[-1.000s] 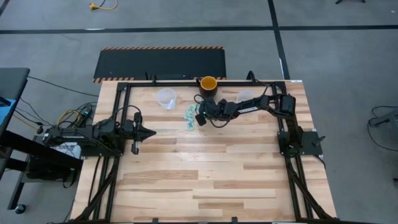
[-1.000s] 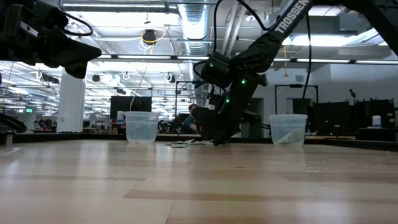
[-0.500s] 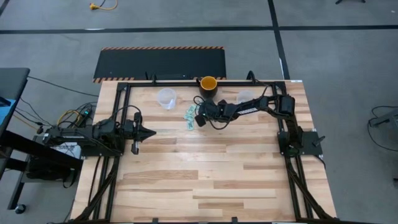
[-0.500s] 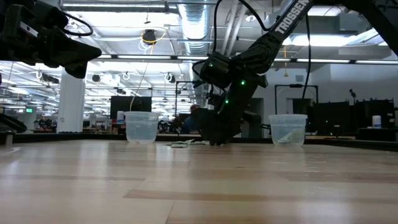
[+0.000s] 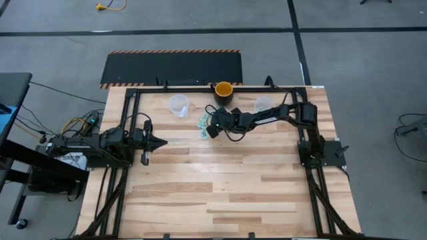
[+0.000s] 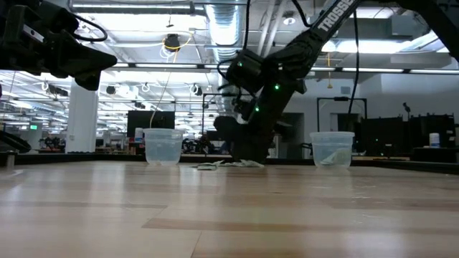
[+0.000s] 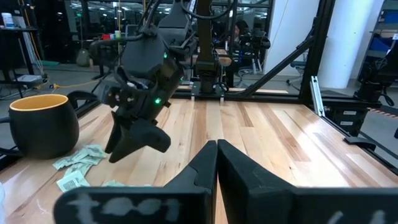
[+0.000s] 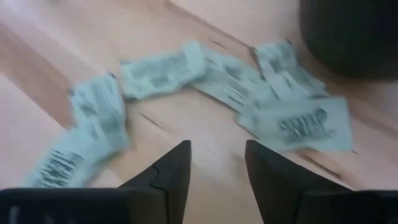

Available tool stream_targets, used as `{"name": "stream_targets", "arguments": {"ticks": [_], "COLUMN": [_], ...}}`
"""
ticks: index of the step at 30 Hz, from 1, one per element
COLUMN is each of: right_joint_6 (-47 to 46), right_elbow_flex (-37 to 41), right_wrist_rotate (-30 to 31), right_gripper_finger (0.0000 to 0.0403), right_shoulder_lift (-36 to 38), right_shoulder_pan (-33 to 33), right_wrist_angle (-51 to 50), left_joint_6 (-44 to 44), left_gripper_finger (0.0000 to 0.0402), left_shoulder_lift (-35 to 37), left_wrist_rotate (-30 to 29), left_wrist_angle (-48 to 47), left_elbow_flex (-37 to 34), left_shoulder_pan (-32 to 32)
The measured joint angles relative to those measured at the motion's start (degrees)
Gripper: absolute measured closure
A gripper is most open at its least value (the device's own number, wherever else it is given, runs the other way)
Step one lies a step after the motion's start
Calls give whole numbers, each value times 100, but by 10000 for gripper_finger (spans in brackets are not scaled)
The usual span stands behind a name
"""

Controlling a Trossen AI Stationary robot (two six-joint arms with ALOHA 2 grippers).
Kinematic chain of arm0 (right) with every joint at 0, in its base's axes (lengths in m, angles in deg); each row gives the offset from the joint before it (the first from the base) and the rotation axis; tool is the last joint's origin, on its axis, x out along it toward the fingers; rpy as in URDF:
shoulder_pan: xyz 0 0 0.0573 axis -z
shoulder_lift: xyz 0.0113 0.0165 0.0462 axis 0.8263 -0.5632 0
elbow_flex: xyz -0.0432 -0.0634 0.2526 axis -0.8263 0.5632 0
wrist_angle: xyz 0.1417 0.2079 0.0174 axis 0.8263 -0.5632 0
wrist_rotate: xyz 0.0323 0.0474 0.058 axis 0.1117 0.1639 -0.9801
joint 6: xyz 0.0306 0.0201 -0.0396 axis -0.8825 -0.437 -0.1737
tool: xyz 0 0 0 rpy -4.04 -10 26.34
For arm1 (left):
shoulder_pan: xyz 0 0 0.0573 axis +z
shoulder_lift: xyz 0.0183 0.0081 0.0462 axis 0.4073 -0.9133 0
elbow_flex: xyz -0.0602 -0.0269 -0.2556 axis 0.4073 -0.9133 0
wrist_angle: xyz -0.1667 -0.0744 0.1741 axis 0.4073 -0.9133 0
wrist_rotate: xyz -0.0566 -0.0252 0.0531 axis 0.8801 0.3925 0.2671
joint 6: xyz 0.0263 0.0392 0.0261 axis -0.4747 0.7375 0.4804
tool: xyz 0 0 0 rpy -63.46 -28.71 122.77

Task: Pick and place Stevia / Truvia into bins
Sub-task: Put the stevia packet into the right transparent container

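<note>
The left gripper (image 5: 145, 159) waits at the table's (image 5: 227, 193) left edge, fingers pressed together, clear of the work. Past the left bin (image 5: 178, 105), the sachets (image 5: 203, 125) lie scattered on the wood beside the dark cup (image 5: 223, 91). The right gripper (image 5: 209, 131) hangs low over them, jaws apart and empty, apparently lining up a pick. The right bin (image 5: 263, 104) stands beyond.

I work in a large open robotics lab or industrial workshop. My butcher-block table (image 5: 220, 193) stands on grey concrete floor (image 5: 60, 47) marked with dark lines, a hazard-striped black mat (image 5: 172, 67) just beyond its far edge. Behind it, exposed ceiling ducts (image 6: 226, 25), strip lights, white columns (image 6: 81, 118) and further black-framed rigs (image 7: 292, 56) fill the room.
</note>
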Motion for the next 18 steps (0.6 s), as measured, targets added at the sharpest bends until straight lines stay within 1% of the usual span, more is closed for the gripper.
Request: {"name": "stream_targets", "arguments": {"ticks": [12, 18], "right_joint_6": [21, 24], "right_elbow_flex": [7, 3], "right_wrist_rotate": [220, 226], "right_gripper_finger": [219, 207], "right_shoulder_lift": [-2, 0], "right_shoulder_pan": [202, 337], "right_wrist_angle": [-128, -243], "left_joint_6": [17, -2], "left_gripper_finger": [401, 401], "left_shoulder_lift": [0, 0], "left_wrist_rotate": [-15, -17], "left_wrist_angle": [-1, -1], "left_elbow_flex": [2, 1], "left_shoulder_pan": [2, 1]}}
